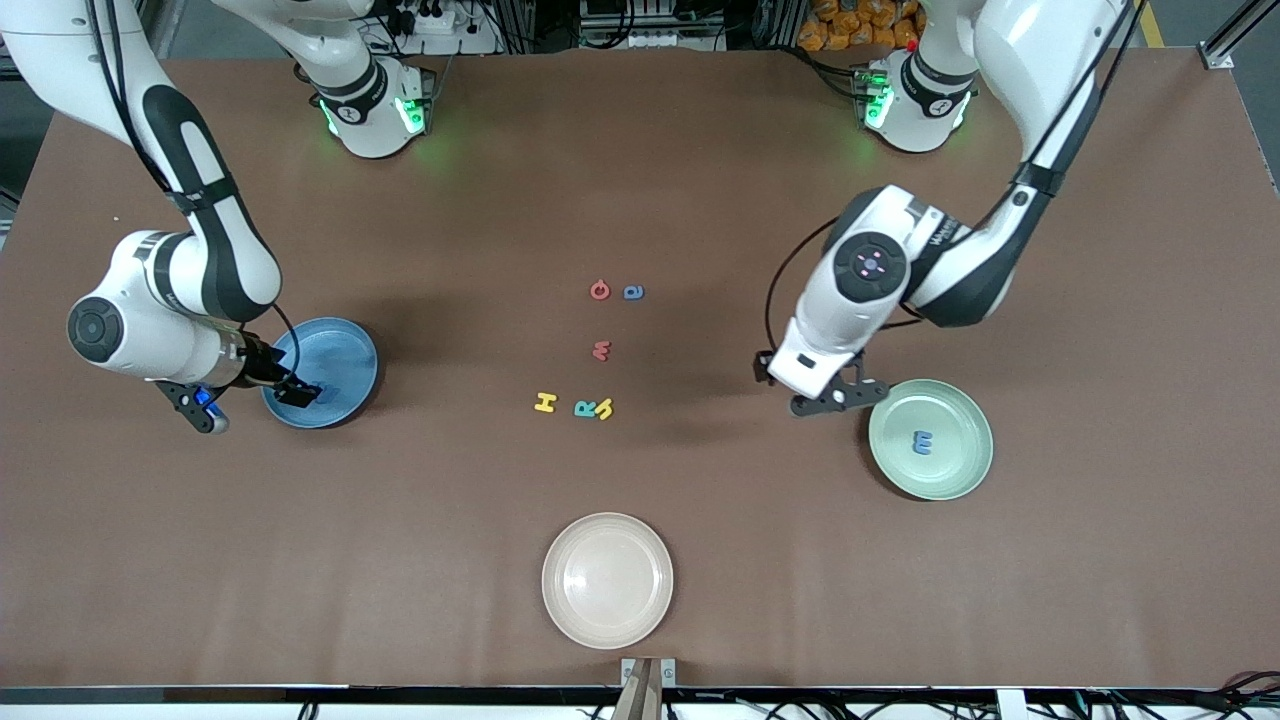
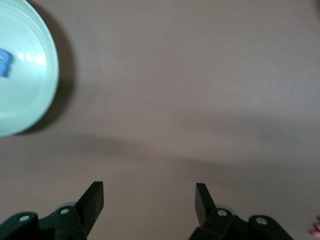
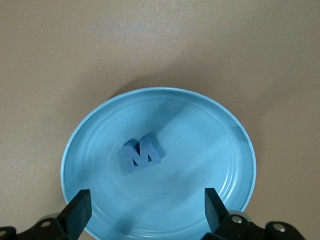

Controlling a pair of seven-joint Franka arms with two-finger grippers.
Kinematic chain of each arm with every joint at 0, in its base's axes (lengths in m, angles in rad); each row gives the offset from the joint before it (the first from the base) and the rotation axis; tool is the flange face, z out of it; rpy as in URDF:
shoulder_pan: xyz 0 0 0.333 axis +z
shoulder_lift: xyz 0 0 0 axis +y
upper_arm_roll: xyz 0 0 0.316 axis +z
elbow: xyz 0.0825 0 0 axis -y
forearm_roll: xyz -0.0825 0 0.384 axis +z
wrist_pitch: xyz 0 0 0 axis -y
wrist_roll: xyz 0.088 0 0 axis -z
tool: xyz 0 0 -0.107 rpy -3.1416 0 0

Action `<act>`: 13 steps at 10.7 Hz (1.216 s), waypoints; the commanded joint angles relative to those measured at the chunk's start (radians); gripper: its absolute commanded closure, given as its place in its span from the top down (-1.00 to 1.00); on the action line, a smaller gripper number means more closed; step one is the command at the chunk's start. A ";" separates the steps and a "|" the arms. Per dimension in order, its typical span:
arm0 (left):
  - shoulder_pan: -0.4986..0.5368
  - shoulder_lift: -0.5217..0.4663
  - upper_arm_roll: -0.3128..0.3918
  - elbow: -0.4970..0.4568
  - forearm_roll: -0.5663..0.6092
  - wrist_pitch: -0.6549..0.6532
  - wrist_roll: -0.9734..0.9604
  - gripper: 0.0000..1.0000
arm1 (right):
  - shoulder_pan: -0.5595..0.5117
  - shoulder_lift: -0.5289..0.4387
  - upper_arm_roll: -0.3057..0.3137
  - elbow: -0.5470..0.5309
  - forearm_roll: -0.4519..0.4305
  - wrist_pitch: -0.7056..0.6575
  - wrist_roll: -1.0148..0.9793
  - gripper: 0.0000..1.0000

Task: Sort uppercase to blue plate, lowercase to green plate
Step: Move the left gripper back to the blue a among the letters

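Between the right gripper's [image 3: 142, 210] spread fingers [image 3: 77, 212], which hold nothing, the big blue M [image 3: 142, 152] lies flat in the blue plate [image 1: 352, 345], so that letter looks delivered. The right gripper hangs low over the plate's edge toward the right arm's end of the table. The left gripper [image 2: 149, 200] is likewise wide and empty, over bare table just beside the green plate [image 1: 965, 475], where the small blue m [image 1: 922, 441] already rests. Six letters remain in the middle of the table: red G [image 1: 599, 290] and blue a [image 1: 633, 292] side by side farthest from the front camera, the red m/w [image 1: 601, 350] nearer, then yellow H [image 1: 545, 402], teal R [image 1: 585, 408] and the small yellow h [image 1: 604, 408] in a row nearest, the R and h touching or nearly so. The cream plate [image 1: 570, 610] plays no part. The step in hand seems to be the left arm going for its next letter. Done well, the left gripper should lift clear of its rim first, come down squarely over one letter with fingers astride its narrow width, and press low enough to catch thin foam. The R and h pair needs care: close along the line that avoids pinching both.
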 commanded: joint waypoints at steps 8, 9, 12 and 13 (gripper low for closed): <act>-0.104 -0.006 -0.111 -0.025 -0.017 0.000 -0.318 0.64 | -0.021 -0.001 0.016 -0.005 -0.008 -0.004 0.005 1.00; -0.129 -0.003 -0.111 -0.031 -0.015 0.020 -0.356 0.64 | -0.021 -0.001 0.016 -0.005 -0.008 -0.004 0.005 1.00; -0.187 0.009 -0.111 -0.073 -0.003 0.107 -0.413 0.64 | -0.021 -0.001 0.016 -0.005 -0.009 -0.004 0.002 1.00; -0.206 0.022 -0.109 -0.085 -0.002 0.147 -0.429 0.64 | -0.021 -0.001 0.016 -0.005 -0.009 -0.004 0.002 1.00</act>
